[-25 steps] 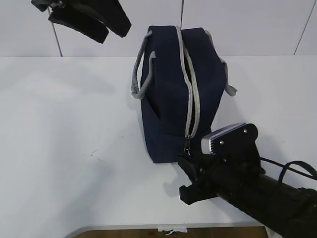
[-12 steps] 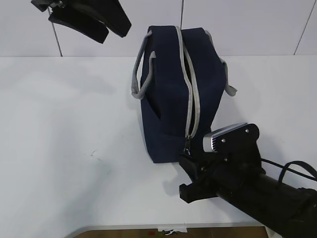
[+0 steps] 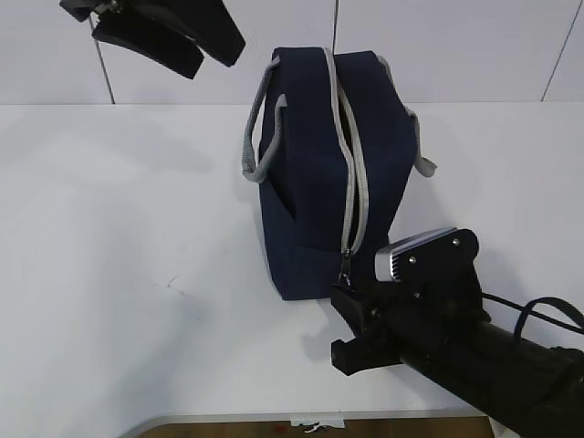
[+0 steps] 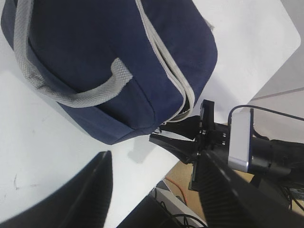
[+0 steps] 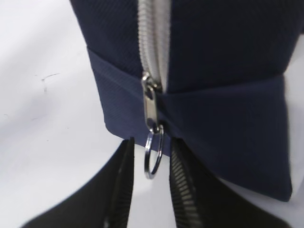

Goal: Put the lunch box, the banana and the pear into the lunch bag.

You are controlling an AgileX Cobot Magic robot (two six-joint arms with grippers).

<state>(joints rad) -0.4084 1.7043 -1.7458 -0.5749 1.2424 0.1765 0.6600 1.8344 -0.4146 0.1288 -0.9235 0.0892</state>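
Little has shifted over the last second: the right arm (image 3: 474, 351) has stayed all but still at its place by the bag's near end, and the left gripper (image 3: 160, 32) has barely stirred up top.

On the white table (image 3: 119, 274) the bag (image 3: 328, 173) stands upright at centre, its grey zipper (image 3: 351, 173) open along the top and down the near face, handles (image 3: 260, 137) drooping at either side. Lunch box, banana and pear show in no view.

At 5 o'clock from the bag, the right arm lies low over the table, reaching in from the lower right corner, forearm cut off by the frame edge. Its gripper (image 5: 149, 190) points at the bag's near end at 11 o'clock. The wrist view shows the jaws parted a little, one finger (image 5: 121, 190) on each side of the ring (image 5: 153, 154) that hangs from the slider (image 5: 151, 102). Whether the pads touch the ring cannot be told; a slim gap shows on each side.

At 10 o'clock from the bag, the left gripper hangs high and well apart from it, partly cut off by the top edge. Its fingers (image 4: 95, 190) stand wide apart, holding nothing, blurred dark at the bottom of its own view.
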